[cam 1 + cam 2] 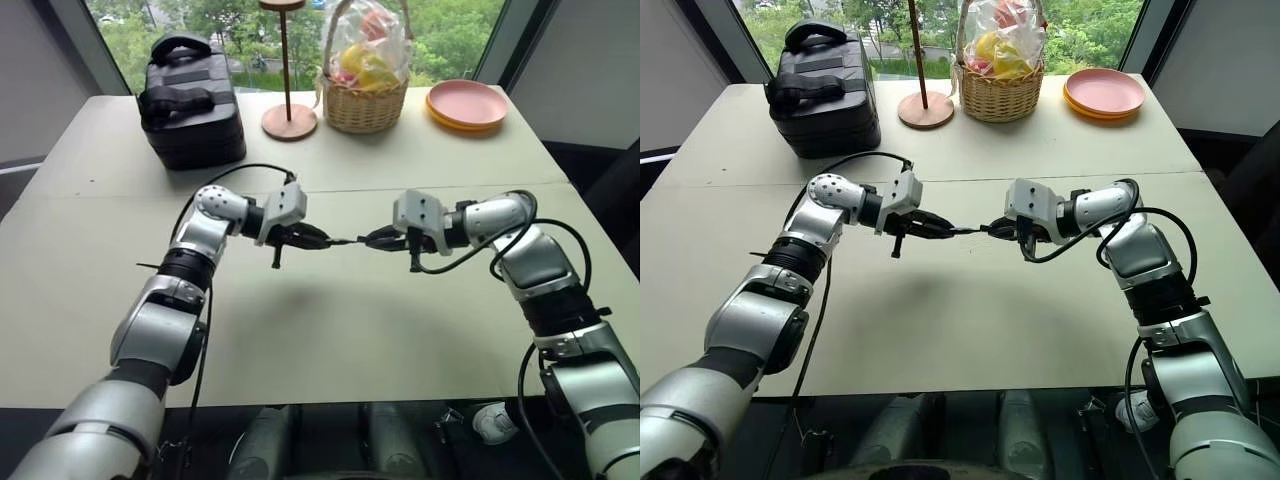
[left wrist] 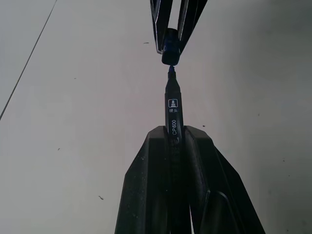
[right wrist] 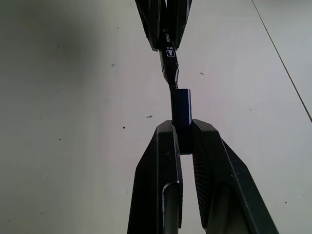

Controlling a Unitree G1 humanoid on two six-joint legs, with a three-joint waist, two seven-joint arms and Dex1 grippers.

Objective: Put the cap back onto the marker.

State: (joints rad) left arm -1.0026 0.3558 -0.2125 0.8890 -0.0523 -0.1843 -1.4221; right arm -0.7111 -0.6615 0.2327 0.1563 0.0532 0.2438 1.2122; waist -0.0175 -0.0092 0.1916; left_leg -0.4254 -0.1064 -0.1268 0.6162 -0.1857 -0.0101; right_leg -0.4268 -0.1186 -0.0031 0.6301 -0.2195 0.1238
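Two grippers: I have both raised over the middle of the pale table (image 1: 330, 330), pointing at each other, fingertips nearly meeting.
Left gripper (image 1: 322, 239): fingers closed tight on the marker (image 2: 173, 105), which sticks out toward 3 o'clock with its tip bare.
Right gripper (image 1: 372, 239): fingers pinched shut on the cap (image 3: 181, 113), its open end facing the marker at 9 o'clock.
Gap: in the wrist views the marker tip sits right at the cap's mouth; I cannot tell whether it has entered.
Alignment: in the right wrist view the marker looks slightly tilted against the cap's axis.
Risk one: I judge that pushing with that tilt could jam the tip on the cap's rim and bend it.
Risk two: the cap is gripped by its rear only, so a push might pivot or pop it out.
Background: black case (image 1: 190, 100) at 11 o'clock, basket (image 1: 365, 95) at 12, pink plates (image 1: 467, 104) at 1, well apart from the work.
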